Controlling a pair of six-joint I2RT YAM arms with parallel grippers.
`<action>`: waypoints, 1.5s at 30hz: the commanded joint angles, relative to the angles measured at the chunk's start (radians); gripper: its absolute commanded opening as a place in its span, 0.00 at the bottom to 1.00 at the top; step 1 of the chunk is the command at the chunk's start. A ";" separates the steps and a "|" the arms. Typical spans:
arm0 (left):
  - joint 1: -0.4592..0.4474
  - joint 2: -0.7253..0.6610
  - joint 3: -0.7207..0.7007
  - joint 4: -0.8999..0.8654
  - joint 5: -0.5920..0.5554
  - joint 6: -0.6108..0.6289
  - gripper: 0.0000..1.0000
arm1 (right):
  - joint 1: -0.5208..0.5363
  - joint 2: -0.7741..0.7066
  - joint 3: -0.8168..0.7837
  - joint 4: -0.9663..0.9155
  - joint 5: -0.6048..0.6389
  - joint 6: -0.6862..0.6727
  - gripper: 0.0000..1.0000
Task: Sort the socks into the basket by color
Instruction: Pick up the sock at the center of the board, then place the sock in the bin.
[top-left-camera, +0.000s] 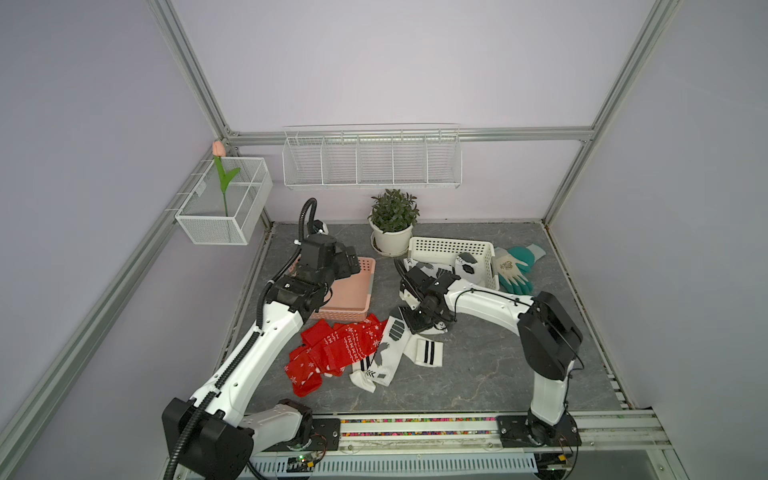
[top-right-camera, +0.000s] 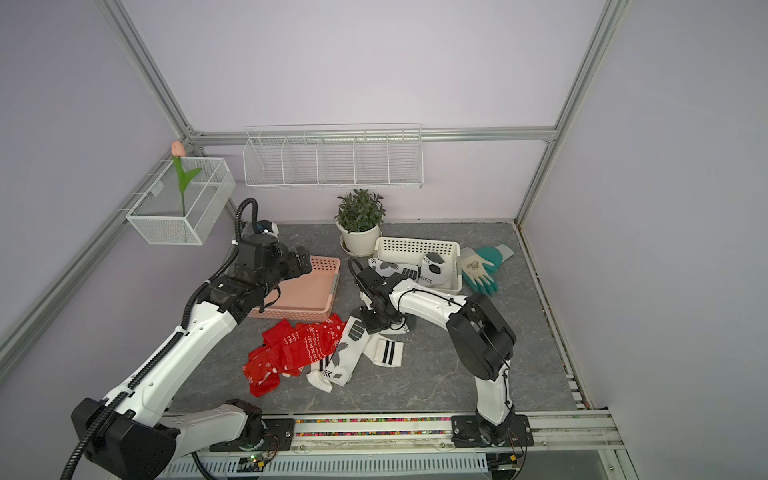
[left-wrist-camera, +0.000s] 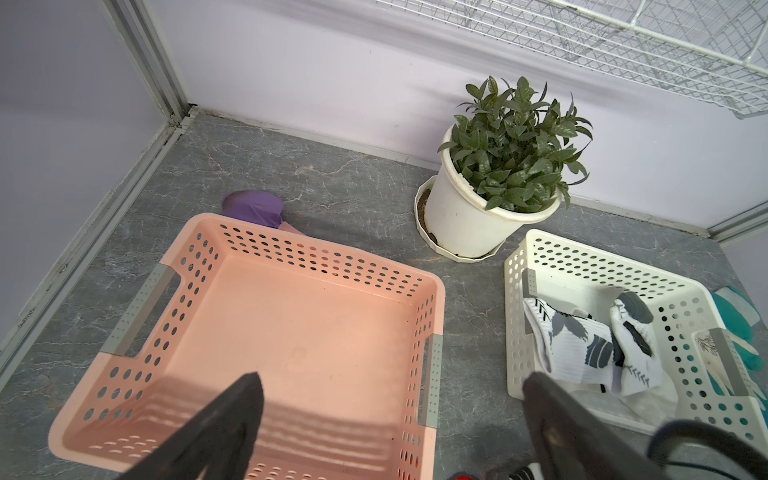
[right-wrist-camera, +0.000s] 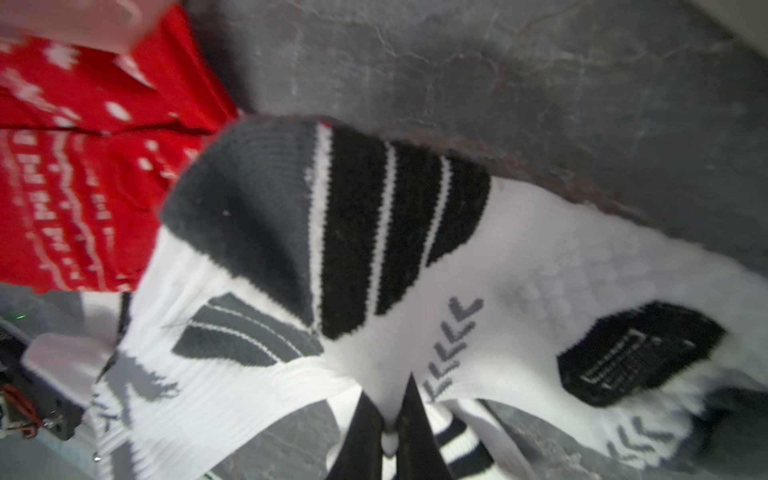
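Now right jaws clamped on a fold of white striped sock, mid-table; looks soft, light, floppy, so pinch bunched fabric. Left jaws apart over pink basket.

A grey marbled tabletop bears a leafy green plant at 12 o'clock, upright in a white pot on a white saucer. At 2 o'clock teal-and-white gloves lie flat, overlapping. Above the plant a white wire rack with five compartments hangs on the back wall. At 10 o'clock a white mesh box hangs from the side frame and holds a pink tulip upright. A purple rounded object, too unclear to identify, lies near a wall corner.
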 joint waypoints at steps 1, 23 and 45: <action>-0.003 -0.015 0.022 -0.008 0.004 -0.006 0.99 | -0.003 -0.119 0.003 -0.044 0.006 -0.015 0.08; -0.003 -0.014 0.022 -0.006 0.006 -0.008 0.99 | -0.212 -0.173 0.288 -0.104 -0.201 -0.077 0.08; -0.002 0.002 0.022 -0.005 0.014 -0.008 0.99 | -0.656 -0.026 0.132 0.075 -0.297 -0.021 0.09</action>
